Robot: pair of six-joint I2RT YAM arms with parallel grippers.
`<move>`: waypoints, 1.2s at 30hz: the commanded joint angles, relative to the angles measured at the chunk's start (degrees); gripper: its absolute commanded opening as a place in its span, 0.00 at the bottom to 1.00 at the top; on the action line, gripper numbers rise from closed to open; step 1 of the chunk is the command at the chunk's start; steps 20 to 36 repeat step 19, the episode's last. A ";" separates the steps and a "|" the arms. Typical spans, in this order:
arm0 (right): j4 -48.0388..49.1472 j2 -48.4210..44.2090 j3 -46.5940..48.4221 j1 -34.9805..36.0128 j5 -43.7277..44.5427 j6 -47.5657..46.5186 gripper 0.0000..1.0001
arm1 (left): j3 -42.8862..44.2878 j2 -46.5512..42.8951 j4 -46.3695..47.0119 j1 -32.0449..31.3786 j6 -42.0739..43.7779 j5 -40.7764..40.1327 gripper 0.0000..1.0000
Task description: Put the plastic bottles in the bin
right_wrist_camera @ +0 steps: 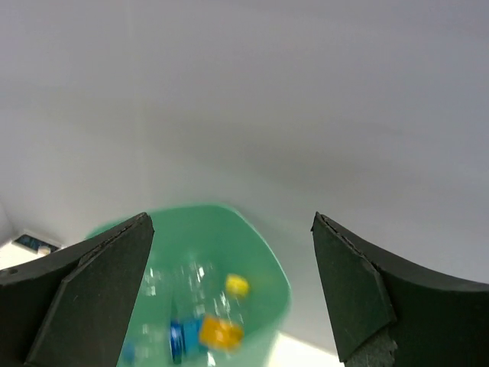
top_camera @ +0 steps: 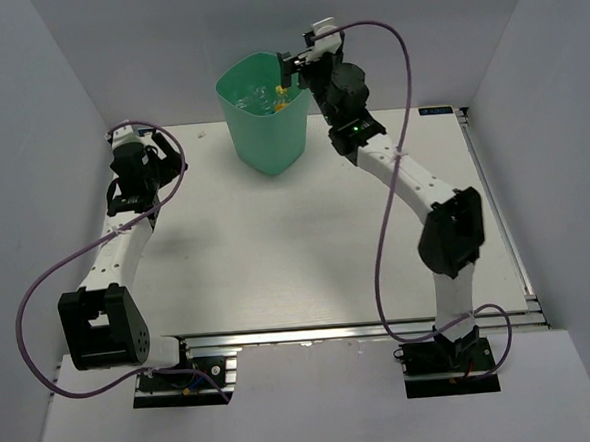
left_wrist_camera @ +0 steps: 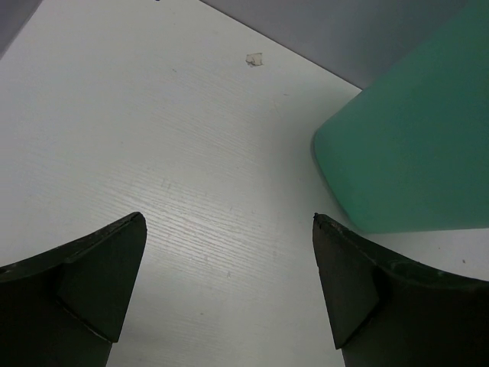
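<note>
Tall mint-green plastic bin with rounded-square rim (top_camera: 268, 142) is standing upright at the far middle of the white table (top_camera: 278, 262). Small clear plastic bottles (top_camera: 264, 101) are lying loose inside the bin at the bottom, jumbled together; the right wrist view is showing them blurred, with a yellow cap and blue and orange labels (right_wrist_camera: 221, 332), exact count not clear. Right gripper (right_wrist_camera: 229, 222) is hanging over the bin's right rim, pointing about level towards the back wall, jaws spread wide and gripping nothing. Left gripper (left_wrist_camera: 229, 222) is hovering well above bare tabletop to the left of the bin, jaws also spread wide, nothing between them, the bin wall (left_wrist_camera: 412, 153) sitting just ahead on its right side, not touching. A tiny pale scrap (left_wrist_camera: 254, 59) is lying on the table near the back wall.
</note>
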 commanded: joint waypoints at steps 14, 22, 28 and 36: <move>-25.95 -38.01 -59.05 -19.56 4.11 26.12 0.89 | 0.12 -4.93 -1.73 0.20 -0.57 -6.10 0.98; -26.84 -38.99 -60.46 -19.56 5.09 22.78 0.90 | 0.91 -3.35 -1.64 0.20 -2.24 -6.36 0.98; -26.84 -38.99 -60.46 -19.56 5.09 22.78 0.90 | 0.91 -3.35 -1.64 0.20 -2.24 -6.36 0.98; -26.84 -38.99 -60.46 -19.56 5.09 22.78 0.90 | 0.91 -3.35 -1.64 0.20 -2.24 -6.36 0.98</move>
